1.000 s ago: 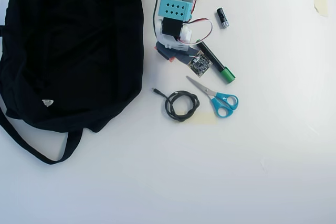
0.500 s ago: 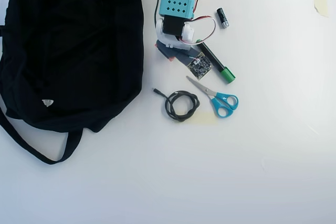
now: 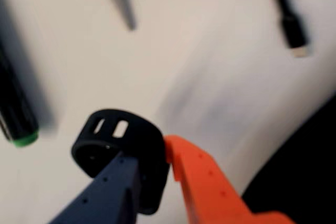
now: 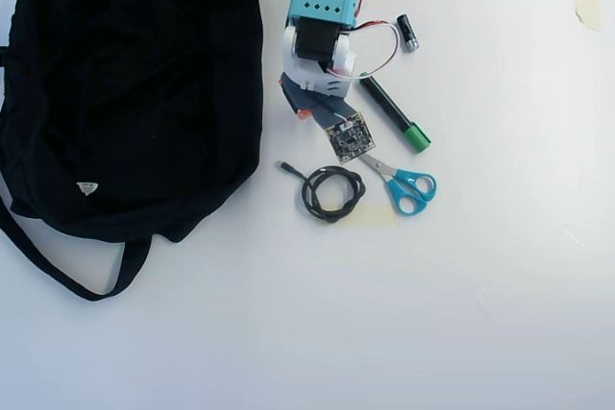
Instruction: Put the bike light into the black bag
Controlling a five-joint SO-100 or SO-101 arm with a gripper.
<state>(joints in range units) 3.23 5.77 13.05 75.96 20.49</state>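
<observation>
In the wrist view the bike light [image 3: 113, 129], a small black body with a slotted rubber loop, sits pinched between my blue and orange fingers just above the white table. My gripper [image 3: 152, 153] is shut on it. From overhead, the gripper [image 4: 309, 110] lies just right of the black bag [image 4: 135, 84], and the arm hides the light there. The bag is large and floppy with a small white label, and it fills the left of the table. Its dark edge [image 3: 299, 171] shows at the wrist view's lower right.
A black marker with a green cap [image 4: 394, 114] lies right of the gripper. Blue-handled scissors [image 4: 404, 184] and a coiled black cable [image 4: 332, 191] lie below it. A small black cylinder [image 4: 407, 33] rests at the upper right. The bag's strap [image 4: 58, 271] loops along the lower left.
The wrist has swung: its circuit board moved down and left, off the marker and toward the scissors and cable. The arm's teal block shifted slightly up. Nothing on the table moved.
</observation>
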